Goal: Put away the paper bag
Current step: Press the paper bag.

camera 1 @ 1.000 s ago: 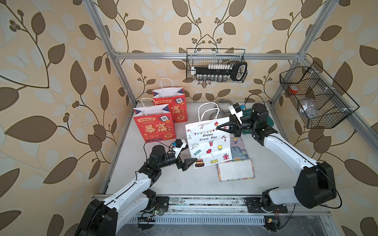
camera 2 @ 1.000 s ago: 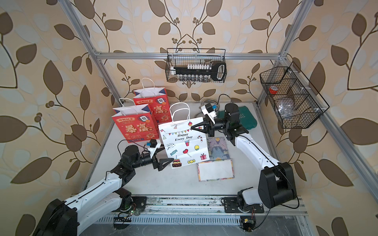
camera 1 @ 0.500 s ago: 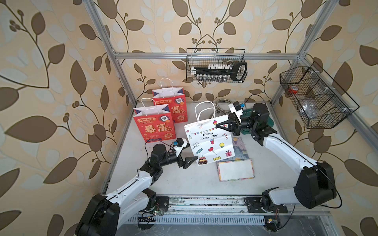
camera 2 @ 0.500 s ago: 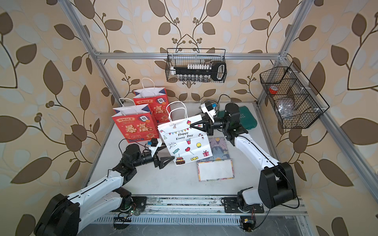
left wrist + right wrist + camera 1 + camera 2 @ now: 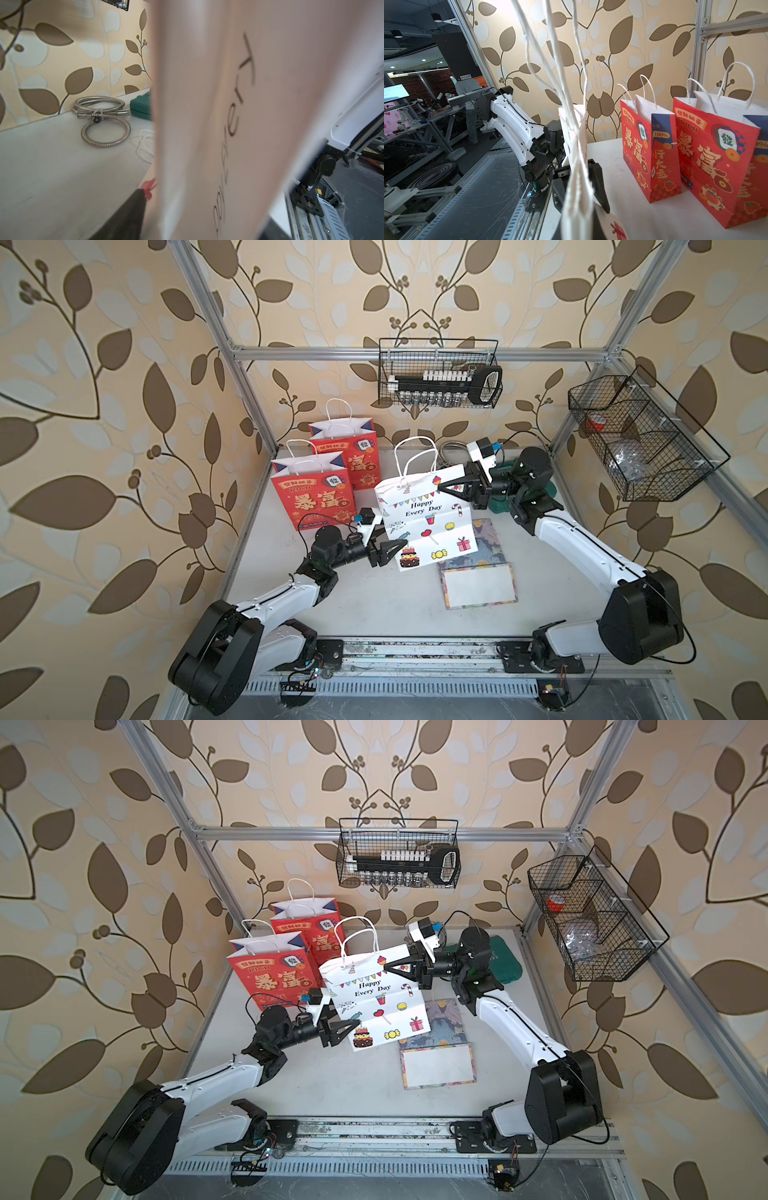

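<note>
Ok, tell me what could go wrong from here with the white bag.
1. The right arm's jaws pinch only the top corner of the white bag, so the paper may tear or slip out.
2. The left arm's jaws straddle its lower edge without clamping it; closing could crease or miss it.
3. The red bags stand close beside it; a swing could topple them.

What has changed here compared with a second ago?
The right gripper, shut on the white bag at its top corner throughout, lifted the bag a little. The left gripper followed, and its fingers narrowed around the bag's lower corner; whether they grip yet is unclear. The red bags and the flat bag stayed put.
</note>
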